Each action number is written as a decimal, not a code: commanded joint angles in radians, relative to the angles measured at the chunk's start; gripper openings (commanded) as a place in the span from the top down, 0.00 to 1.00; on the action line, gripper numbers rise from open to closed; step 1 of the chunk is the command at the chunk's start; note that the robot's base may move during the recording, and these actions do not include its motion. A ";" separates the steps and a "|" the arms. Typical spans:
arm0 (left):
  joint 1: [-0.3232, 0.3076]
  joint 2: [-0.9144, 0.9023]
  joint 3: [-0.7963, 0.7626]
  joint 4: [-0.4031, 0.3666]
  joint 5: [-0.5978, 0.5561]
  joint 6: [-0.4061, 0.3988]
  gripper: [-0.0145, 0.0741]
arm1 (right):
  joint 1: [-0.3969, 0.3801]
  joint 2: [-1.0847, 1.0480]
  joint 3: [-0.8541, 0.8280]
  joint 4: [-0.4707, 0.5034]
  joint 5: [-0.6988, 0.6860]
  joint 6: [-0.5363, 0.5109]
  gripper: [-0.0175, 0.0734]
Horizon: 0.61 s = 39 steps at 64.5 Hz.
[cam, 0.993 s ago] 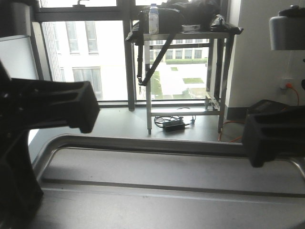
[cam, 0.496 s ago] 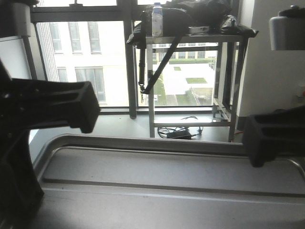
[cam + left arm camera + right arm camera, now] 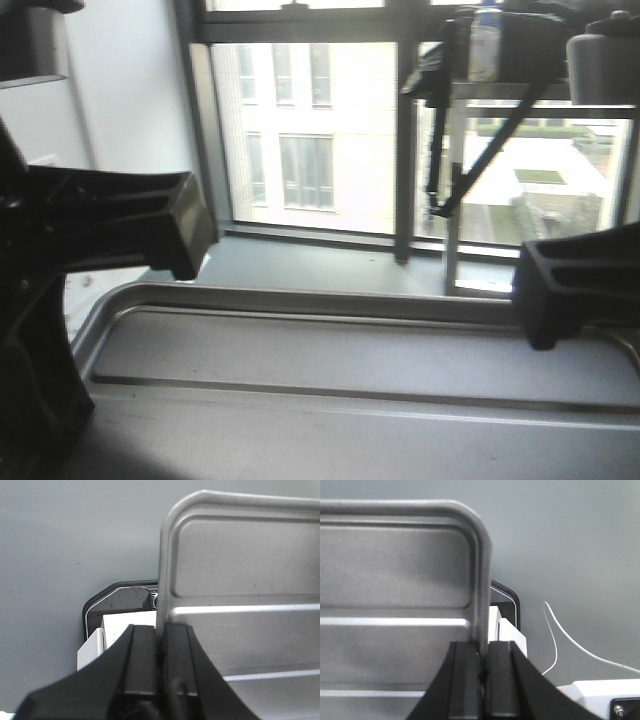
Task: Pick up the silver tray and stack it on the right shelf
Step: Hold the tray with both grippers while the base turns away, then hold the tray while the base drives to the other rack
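Left wrist: left gripper [image 3: 160, 632] pinches silver tray [image 3: 240, 570] rim; right gripper [image 3: 482, 650] same.

Front view faces a window [image 3: 300, 140] across the silver tray [image 3: 330, 365]; wrist views closely overlook its opposite ends.

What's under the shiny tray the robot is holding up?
Past the edges of the silver tray, the wrist views show grey floor, a black-rimmed part and a thin white cable. Whatever lies directly beneath its middle is covered by the tray.
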 commanded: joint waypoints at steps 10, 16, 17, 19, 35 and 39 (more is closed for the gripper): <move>0.006 -0.021 -0.014 0.092 0.142 -0.003 0.94 | -0.010 -0.017 -0.009 -0.079 0.244 -0.004 0.74; 0.006 -0.021 -0.014 0.092 0.142 -0.003 0.94 | -0.010 -0.017 -0.009 -0.079 0.244 -0.004 0.74; 0.006 -0.021 -0.014 0.092 0.142 -0.003 0.94 | -0.010 -0.017 -0.009 -0.079 0.244 -0.004 0.74; 0.006 -0.021 -0.014 0.092 0.142 -0.003 0.94 | -0.010 -0.017 -0.009 -0.079 0.244 -0.004 0.74; 0.006 -0.021 -0.014 0.092 0.142 -0.003 0.94 | -0.010 -0.017 -0.009 -0.079 0.249 -0.004 0.74; 0.006 -0.021 -0.014 0.092 0.142 -0.003 0.94 | -0.010 -0.017 -0.009 -0.079 0.251 -0.004 0.74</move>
